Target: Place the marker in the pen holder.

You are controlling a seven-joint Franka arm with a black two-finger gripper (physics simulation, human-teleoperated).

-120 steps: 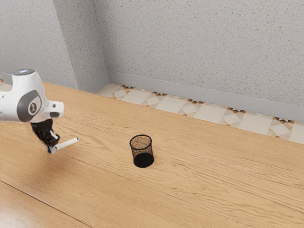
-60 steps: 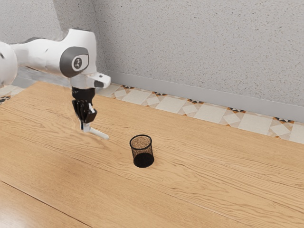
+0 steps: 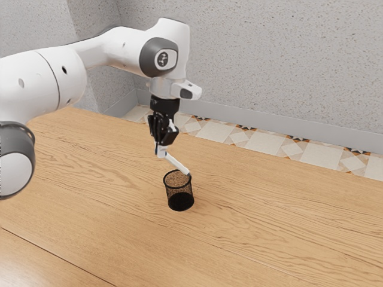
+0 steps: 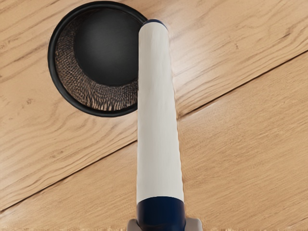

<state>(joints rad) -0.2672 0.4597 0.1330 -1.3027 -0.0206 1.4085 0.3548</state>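
Gripping the marker (image 3: 175, 162) by one end, the gripper (image 3: 160, 150) holds it aslant near the holder (image 3: 180, 201), in from the wall-side edge of the table (image 3: 269, 209); aligning seems underway, needing centring and steepening next.

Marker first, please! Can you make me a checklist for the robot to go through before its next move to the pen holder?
1. Pincer shut on the marker: ok, it has hold of one end.
2. Pen holder standing upright on the table: ok.
3. Marker pointing straight down: not ok, it slants.
4. Marker's free end over the middle of the opening: not ok, it is off to one side, by the rim.
5. Marker not touching the rim: cannot tell, they overlap in both views.
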